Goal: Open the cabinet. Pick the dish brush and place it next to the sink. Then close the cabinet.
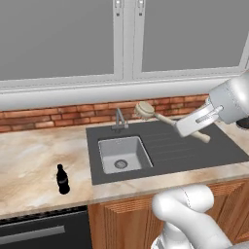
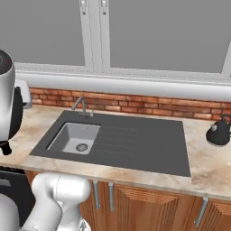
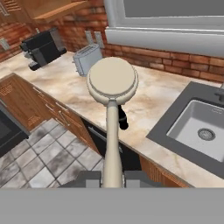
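My gripper [image 1: 184,126] is shut on the handle of the dish brush [image 1: 144,109], a pale beige brush with a round head. It holds the brush in the air in front of the dark grey sink [image 1: 194,151]. In the hand view the dish brush [image 3: 112,80] rises straight up from between the fingertips of the gripper [image 3: 113,179]. The sink [image 3: 175,113] lies to its right there. A brown wooden edge of the cabinet [image 3: 54,8] shows at the top left. I cannot tell how its doors stand.
A black bottle [image 1: 62,179] stands on the marble counter [image 1: 39,155] left of the sink. A tap [image 1: 119,119] rises behind the basin. A black kettle [image 2: 219,131] sits at the right. A toaster [image 3: 87,59] and a coffee machine [image 3: 41,50] stand further along.
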